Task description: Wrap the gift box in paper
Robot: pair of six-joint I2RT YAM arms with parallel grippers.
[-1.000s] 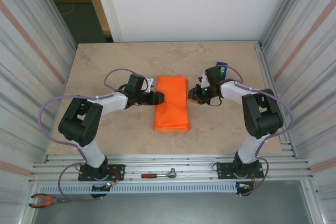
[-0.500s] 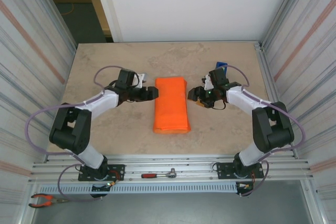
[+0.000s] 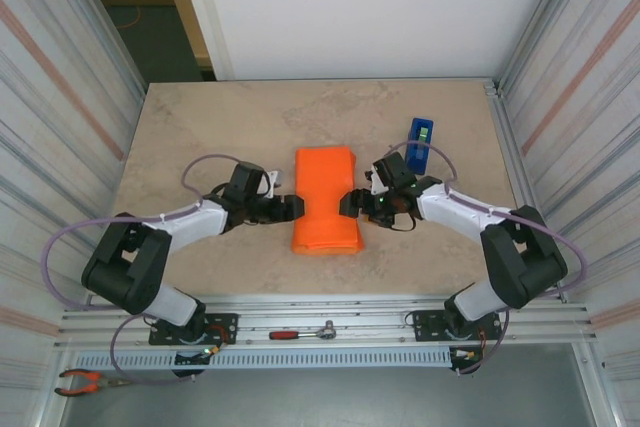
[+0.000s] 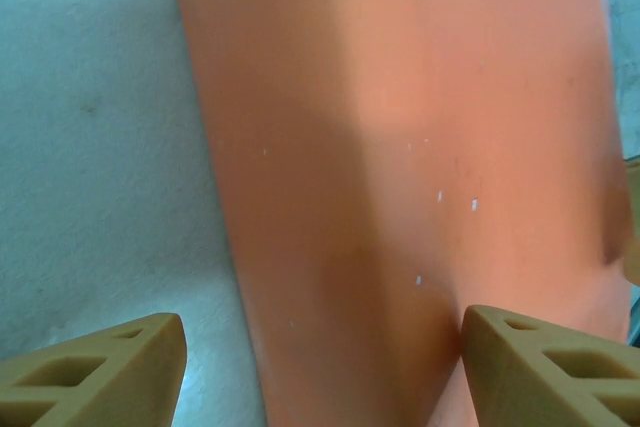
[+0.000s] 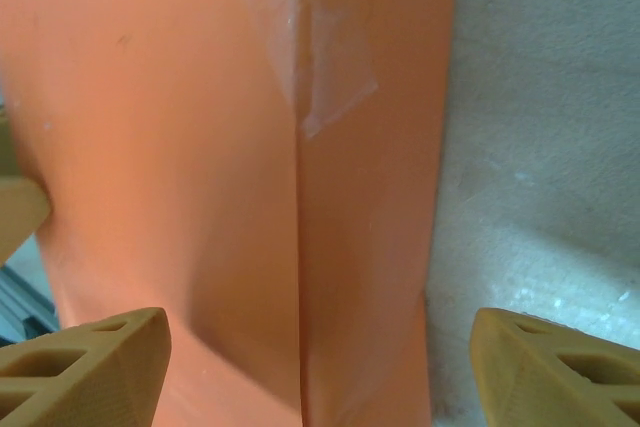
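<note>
The orange paper [image 3: 326, 199] lies folded over into a long packet in the middle of the table; the pink gift box is hidden, presumably inside the fold. A seam with a strip of clear tape [image 5: 320, 57] runs along the paper [image 5: 220, 197] in the right wrist view. My left gripper [image 3: 293, 208] is open at the packet's left edge, its jaws straddling the paper [image 4: 400, 147]. On the right edge my right gripper [image 3: 349, 204] is open too, jaws wide over the packet.
A blue tape dispenser [image 3: 420, 140] stands at the back right of the table. A ratchet wrench [image 3: 305, 331] lies on the front rail and orange pliers [image 3: 85, 380] lie at the bottom left. Corrugated walls close both sides.
Both grippers have moved inward and toward the near end of the packet, closing on its left and right edges. The right arm's move uncovered the blue tape dispenser.
</note>
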